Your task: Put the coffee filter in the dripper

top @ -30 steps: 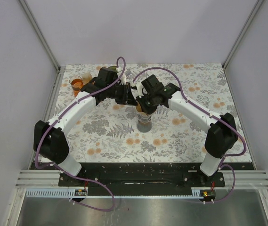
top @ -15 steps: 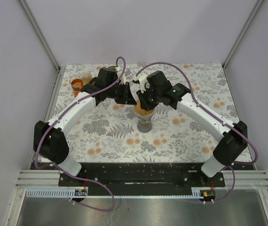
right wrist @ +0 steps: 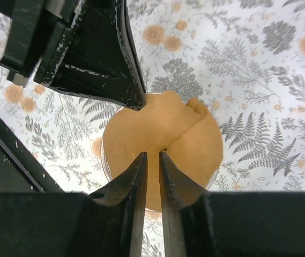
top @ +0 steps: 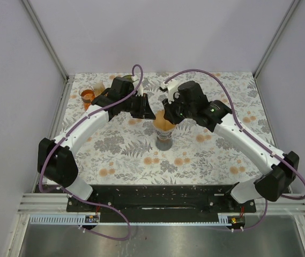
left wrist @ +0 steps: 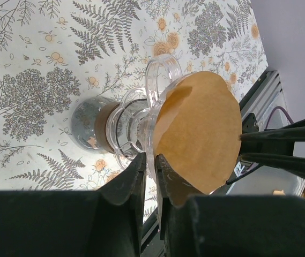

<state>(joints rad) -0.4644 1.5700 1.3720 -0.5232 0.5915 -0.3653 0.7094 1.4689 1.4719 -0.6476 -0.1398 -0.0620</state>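
Brown paper filter (top: 164, 123) stands upright (tip down) in dripper (left wrist: 161, 65).

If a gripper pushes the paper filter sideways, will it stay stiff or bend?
The filter is thin folded paper, so it will probably bend or crumple. It looks very light; a nudge may lift it out of the dripper. The dripper stands high on a glass carafe, so a hard push might tip it.

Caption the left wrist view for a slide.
The left gripper clamps the dripper rim; the right gripper sits at the paper filter edge.
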